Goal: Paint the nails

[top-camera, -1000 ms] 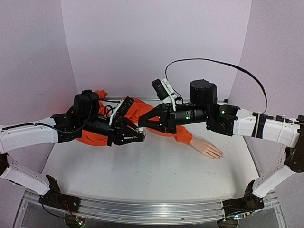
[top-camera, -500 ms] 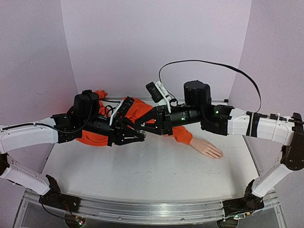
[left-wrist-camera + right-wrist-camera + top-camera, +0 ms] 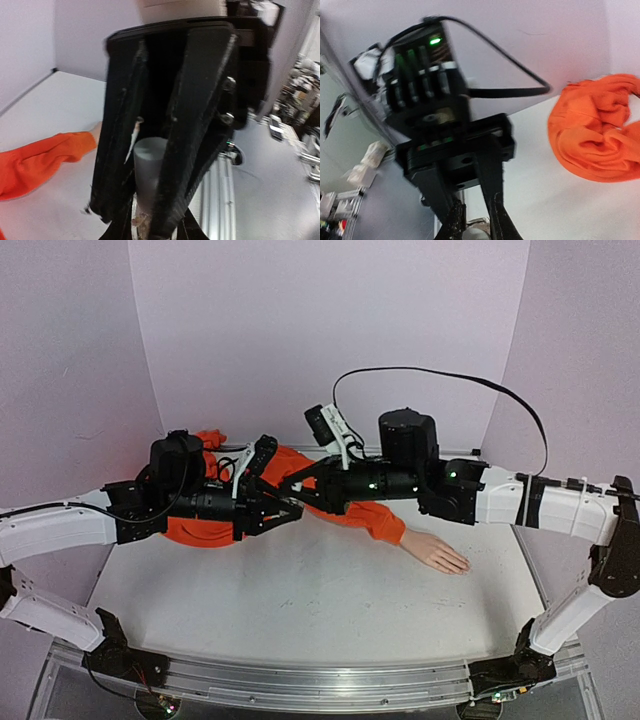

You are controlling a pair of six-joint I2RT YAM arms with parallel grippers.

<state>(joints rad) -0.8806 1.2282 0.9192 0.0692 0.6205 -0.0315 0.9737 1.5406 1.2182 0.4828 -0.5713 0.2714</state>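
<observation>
The pale mannequin hand (image 3: 437, 552) lies flat on the white table at the right, joined to an orange sleeve (image 3: 372, 521); its nails are too small to make out. My left gripper (image 3: 288, 513) is shut on a small clear bottle (image 3: 138, 225), held above the table. My right gripper (image 3: 292, 490) meets it from the right and is shut on the bottle's grey cap (image 3: 150, 167). In the right wrist view my right gripper (image 3: 475, 222) flanks the cap (image 3: 476, 235). In the left wrist view the sleeve (image 3: 40, 162) shows beside the grippers.
The bunched orange garment (image 3: 215, 525) lies at the back left under my left arm, and shows in the right wrist view (image 3: 595, 135). A black cable (image 3: 450, 375) loops above my right arm. Lilac walls close the back and sides.
My right arm has moved left until its fingers closed round the cap of the bottle in my left gripper. My left gripper tilted slightly upward. The mannequin hand has not moved.
</observation>
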